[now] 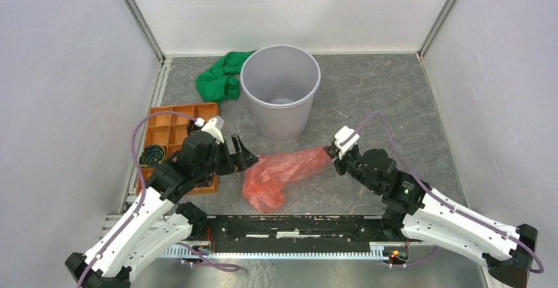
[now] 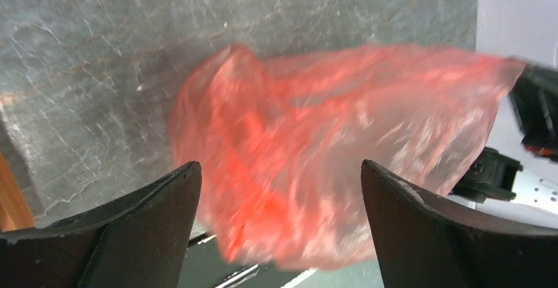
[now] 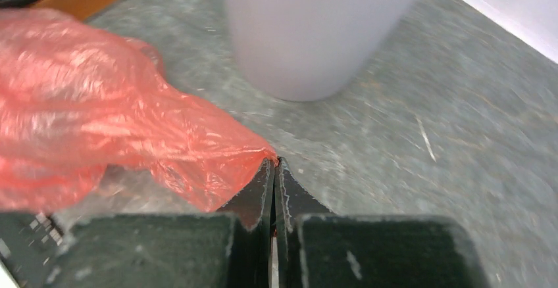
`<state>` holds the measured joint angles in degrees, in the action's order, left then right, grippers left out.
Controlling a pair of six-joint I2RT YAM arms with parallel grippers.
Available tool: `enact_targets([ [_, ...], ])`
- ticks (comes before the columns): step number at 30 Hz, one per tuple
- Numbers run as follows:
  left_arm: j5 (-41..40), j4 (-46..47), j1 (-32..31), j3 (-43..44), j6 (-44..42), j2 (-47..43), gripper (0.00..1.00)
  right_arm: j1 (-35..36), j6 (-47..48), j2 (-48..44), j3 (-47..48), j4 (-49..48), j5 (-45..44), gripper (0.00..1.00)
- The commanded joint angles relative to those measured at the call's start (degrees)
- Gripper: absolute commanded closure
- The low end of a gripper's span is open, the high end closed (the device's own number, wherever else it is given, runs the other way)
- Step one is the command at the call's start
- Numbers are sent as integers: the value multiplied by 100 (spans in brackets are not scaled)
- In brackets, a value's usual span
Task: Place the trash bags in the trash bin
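The red translucent trash bag (image 1: 279,175) hangs from my right gripper over the grey floor in front of the trash bin (image 1: 281,91). My right gripper (image 1: 330,151) is shut on the bag's right corner; in the right wrist view the red film (image 3: 118,137) runs into the closed jaws of that gripper (image 3: 274,163). My left gripper (image 1: 245,155) stands open at the bag's left end, and its wide-apart fingers frame the blurred bag (image 2: 329,163) without touching it. The bin (image 3: 316,25) is upright and holds nothing that I can see.
A green cloth (image 1: 220,77) lies crumpled left of the bin. An orange compartment tray (image 1: 172,129) sits at the left under my left arm. White walls close in the floor on three sides, and a black rail (image 1: 296,225) runs along the near edge.
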<state>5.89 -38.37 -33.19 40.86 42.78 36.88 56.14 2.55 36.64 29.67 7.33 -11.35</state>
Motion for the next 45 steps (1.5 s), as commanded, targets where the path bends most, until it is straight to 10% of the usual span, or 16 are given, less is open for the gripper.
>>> enact_targets([
  [1,575,150,14,-187,124,-105,4,-3,-759,370,398,414,-1890,99],
  [21,1201,1574,-452,-334,798,-470,3,-320,-1062,931,1288,1988,-1529,100],
  [30,2051,2856,-452,-398,1144,65,0,-327,-445,911,3868,4078,-2634,100],
  [39,2171,3046,-456,-533,1278,67,0,-324,-421,1793,3458,3104,2498,99],
  [45,2021,3031,-452,-656,1436,-222,0,-329,-713,2404,4227,2484,2302,99],
])
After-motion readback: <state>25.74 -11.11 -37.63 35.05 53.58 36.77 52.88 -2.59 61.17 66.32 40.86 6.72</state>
